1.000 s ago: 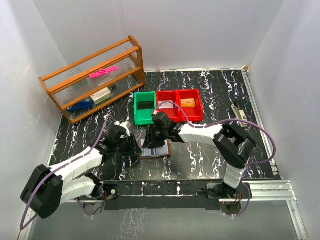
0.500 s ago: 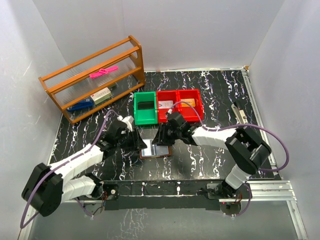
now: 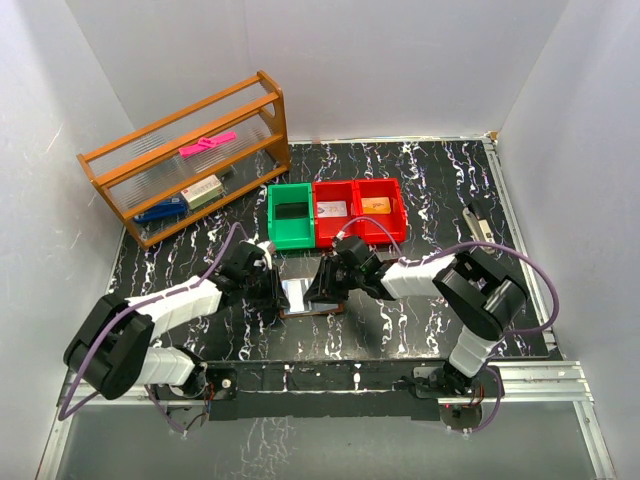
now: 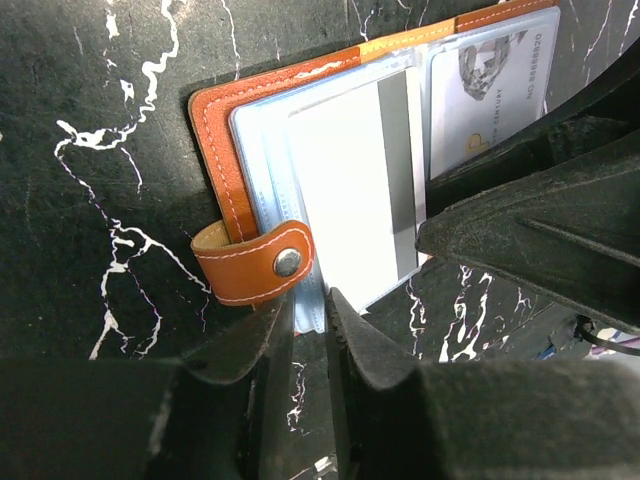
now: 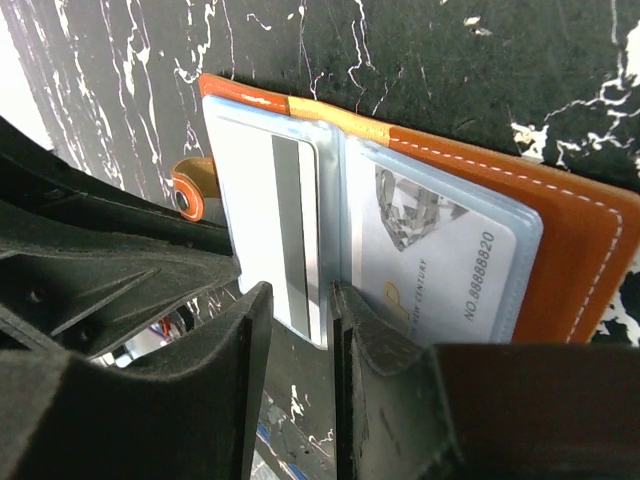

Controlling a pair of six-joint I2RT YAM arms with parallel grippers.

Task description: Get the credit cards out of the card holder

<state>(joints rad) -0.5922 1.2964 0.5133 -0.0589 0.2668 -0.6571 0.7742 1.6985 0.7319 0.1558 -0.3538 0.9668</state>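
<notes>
The open card holder [image 4: 215, 140] lies on the worktop [image 4: 90, 90]. Its near edge sits between the narrow jaws of the left end effector [image 4: 308, 312]. The striped credit card [image 5: 250, 200] reaches between the narrow jaws of the right end effector [image 5: 300, 300]; grip unclear.

White walls [image 3: 400, 60]; black marbled table [image 3: 440, 180]; wooden shelf [image 3: 190, 165].

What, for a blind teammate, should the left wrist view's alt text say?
An open brown card holder lies on a black marbled table, a white striped card and a silver card in its clear sleeves. The left gripper sits at the sleeve's near edge, jaws narrowly apart, beside the snap strap; the right gripper fills the right side.
</notes>
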